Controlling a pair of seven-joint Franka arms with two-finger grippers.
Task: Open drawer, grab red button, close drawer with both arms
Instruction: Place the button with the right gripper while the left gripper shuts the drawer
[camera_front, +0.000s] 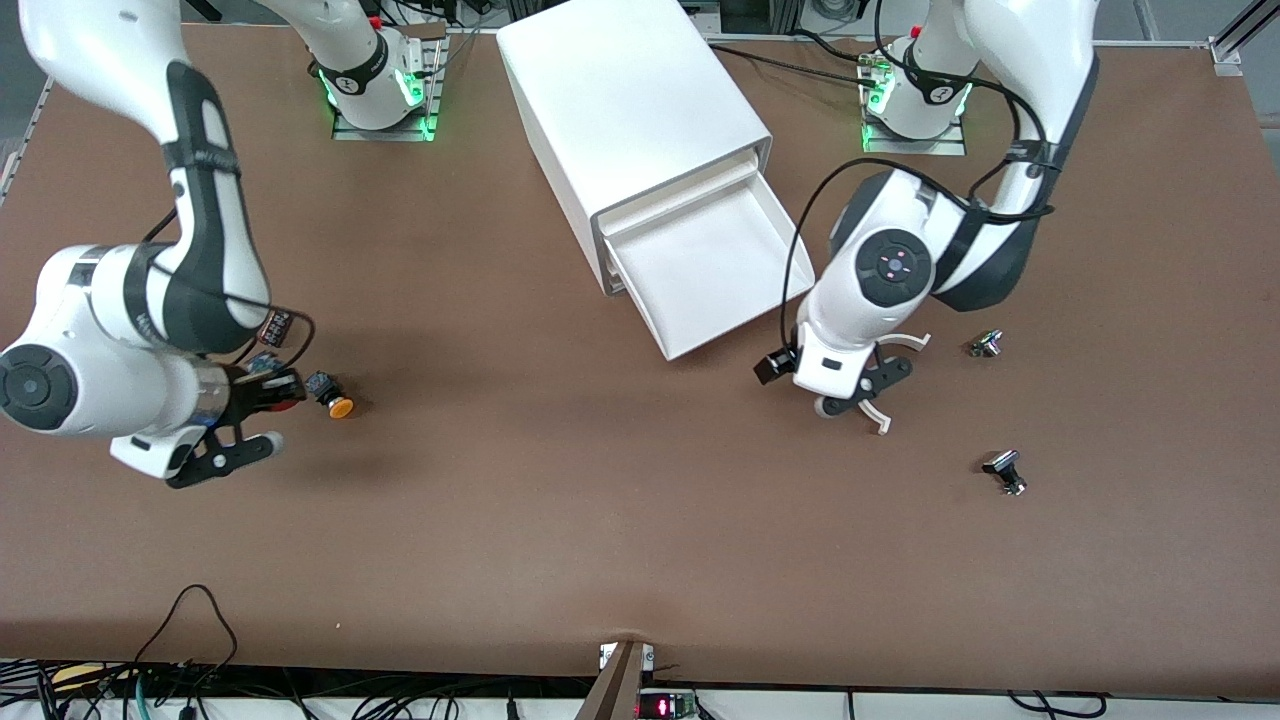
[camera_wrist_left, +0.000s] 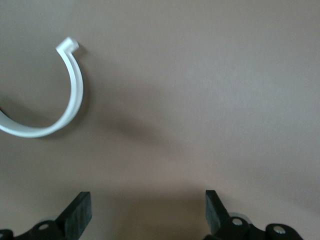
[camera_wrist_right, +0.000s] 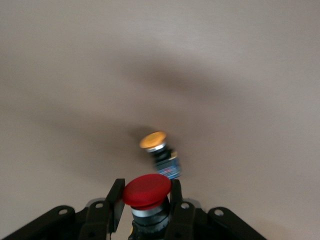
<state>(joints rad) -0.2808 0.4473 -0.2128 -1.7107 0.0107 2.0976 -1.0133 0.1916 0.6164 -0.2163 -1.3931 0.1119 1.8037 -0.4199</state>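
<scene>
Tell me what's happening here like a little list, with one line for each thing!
drawer: pulled open, nothing showing inside
cabinet: white, between the arm bases
right gripper: shut on the button, over the table
button: red cap, between the fingers
orange-capped button: lying on the table beside the right gripper
left gripper: open, holding nothing, over the table in front of the drawer

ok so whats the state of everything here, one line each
drawer: pulled out, nothing in it
red button: gripped, off the table
right gripper: shut on the red button
left gripper: open, holding nothing, over the table near the white clip
orange button: lying on its side on the table
white clip: lying flat on the table
</scene>
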